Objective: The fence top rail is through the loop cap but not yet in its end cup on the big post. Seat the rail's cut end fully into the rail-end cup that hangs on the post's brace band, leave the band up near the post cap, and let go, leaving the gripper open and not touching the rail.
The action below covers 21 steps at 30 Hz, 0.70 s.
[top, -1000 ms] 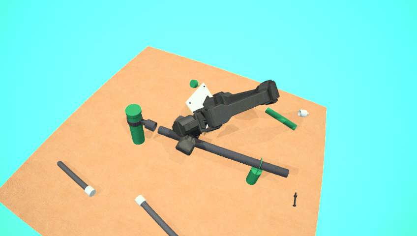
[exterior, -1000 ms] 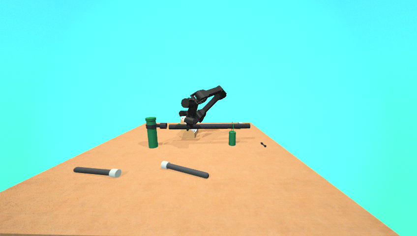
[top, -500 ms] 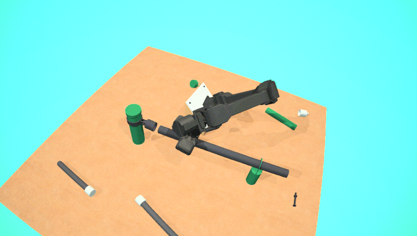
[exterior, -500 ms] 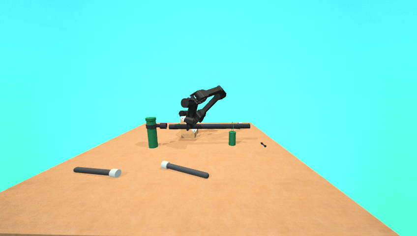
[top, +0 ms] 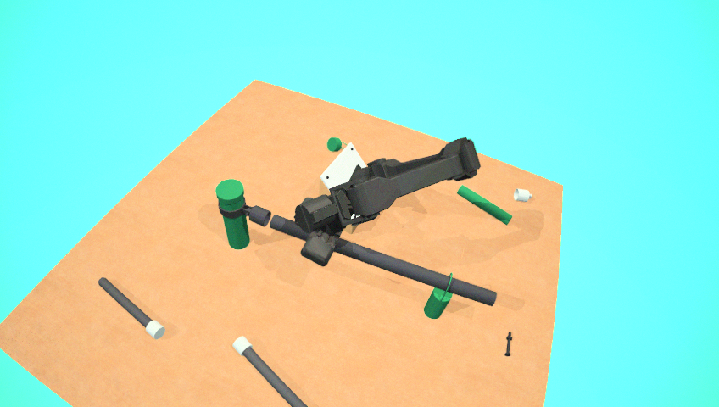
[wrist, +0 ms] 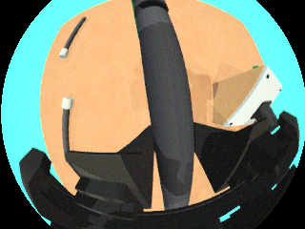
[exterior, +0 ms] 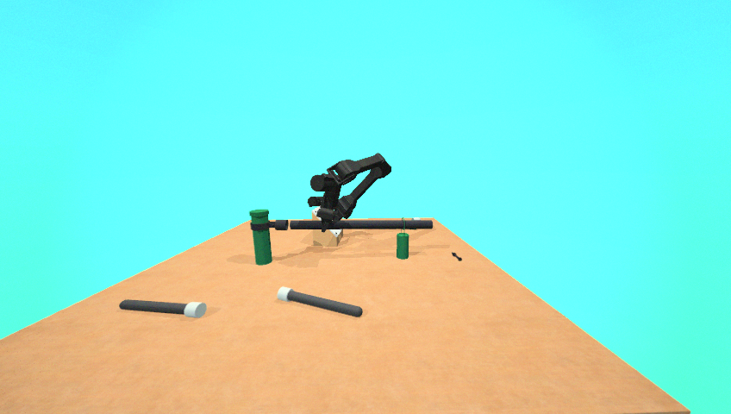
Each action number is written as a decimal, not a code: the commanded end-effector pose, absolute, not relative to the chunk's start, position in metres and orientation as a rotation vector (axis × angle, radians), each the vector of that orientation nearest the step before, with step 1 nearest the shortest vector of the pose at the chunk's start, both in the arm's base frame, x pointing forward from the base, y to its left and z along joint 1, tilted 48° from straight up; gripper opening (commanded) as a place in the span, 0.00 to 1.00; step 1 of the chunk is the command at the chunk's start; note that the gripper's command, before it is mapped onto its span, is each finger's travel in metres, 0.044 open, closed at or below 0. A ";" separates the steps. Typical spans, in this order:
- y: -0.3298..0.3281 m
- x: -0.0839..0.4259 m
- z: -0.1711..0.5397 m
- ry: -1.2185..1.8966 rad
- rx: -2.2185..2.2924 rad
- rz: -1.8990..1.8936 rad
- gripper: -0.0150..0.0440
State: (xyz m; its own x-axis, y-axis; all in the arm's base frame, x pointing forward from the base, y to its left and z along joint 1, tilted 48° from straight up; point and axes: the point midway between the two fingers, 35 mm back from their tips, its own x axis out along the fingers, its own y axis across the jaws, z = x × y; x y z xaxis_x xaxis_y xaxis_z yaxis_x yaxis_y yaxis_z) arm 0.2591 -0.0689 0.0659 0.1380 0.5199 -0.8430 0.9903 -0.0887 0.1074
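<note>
Two dark rods with white end caps [top: 125, 303] [exterior: 163, 307] [wrist: 73, 37] lying apart, green tube [top: 484, 204] flat on table, white cup-shaped fitting [top: 521, 195] near table edge, small dark bolt [top: 508, 343] [exterior: 456, 256], green cap [top: 333, 144] beside white plate [top: 338, 169] [wrist: 259, 95]
</note>
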 end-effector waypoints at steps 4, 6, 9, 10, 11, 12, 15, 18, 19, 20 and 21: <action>-0.079 0.259 0.058 1.461 1.704 -0.846 0.25; -0.081 0.259 0.055 1.463 1.704 -0.844 0.25; -0.083 0.259 0.051 1.467 1.705 -0.841 0.25; -0.083 0.259 0.051 1.468 1.705 -0.841 0.25; -0.084 0.259 0.050 1.468 1.705 -0.841 0.25; -0.084 0.259 0.050 1.468 1.705 -0.841 0.25; -0.084 0.259 0.050 1.468 1.705 -0.841 0.25; -0.084 0.259 0.050 1.468 1.705 -0.841 0.25; -0.084 0.259 0.050 1.468 1.705 -0.841 0.25; -0.084 0.259 0.050 1.468 1.705 -0.841 0.25; -0.084 0.259 0.050 1.468 1.705 -0.841 0.25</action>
State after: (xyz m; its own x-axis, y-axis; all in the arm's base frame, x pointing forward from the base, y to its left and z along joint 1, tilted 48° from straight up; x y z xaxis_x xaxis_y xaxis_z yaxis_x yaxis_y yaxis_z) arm 0.2598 -0.0768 0.0520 0.1347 0.5371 -0.8327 0.9908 -0.0856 0.1051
